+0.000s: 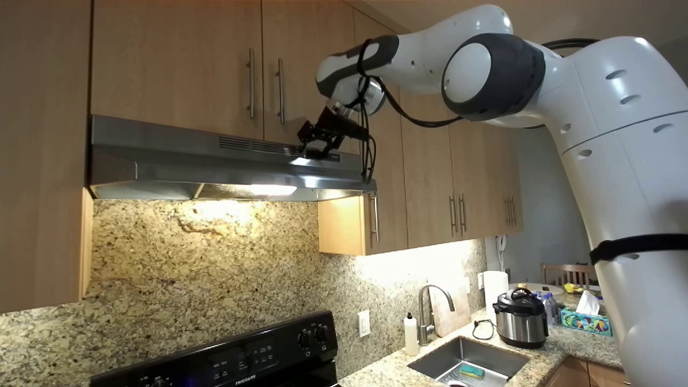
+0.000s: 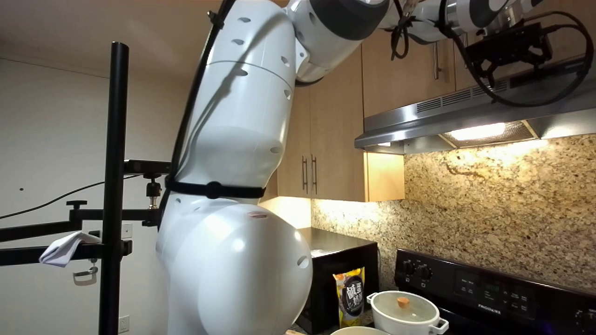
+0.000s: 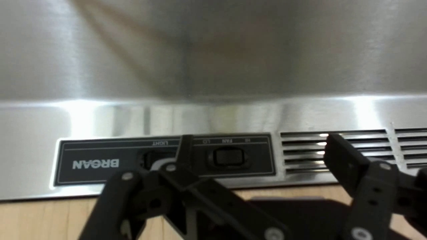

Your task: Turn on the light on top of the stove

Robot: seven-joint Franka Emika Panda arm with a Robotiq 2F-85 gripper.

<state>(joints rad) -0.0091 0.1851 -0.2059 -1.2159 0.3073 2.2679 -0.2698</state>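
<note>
"Steel hood (image 1: 177, 156) over stove (image 1: 236, 360); light (image 1: 273, 190) underneath, lit in both ext. views. Gripper (image 3: 260, 143)?"

"Fingers (image 3: 345, 158) spread, nothing held, above light. LIGHT switch (image 3: 163, 155): past one fingertip, toward BROAN logo (image 3: 95, 164), partly hidden; contact unclear. Panel (image 3: 128, 153) runs across wrist view."

"In the way?"

"FAN switch (image 3: 229, 156), btwn fingers. Prob. done; back off w/o brushing it."

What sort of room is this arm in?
A kitchen, probably in a home: a stove, a hood above it with its light on, and a sink.
</note>
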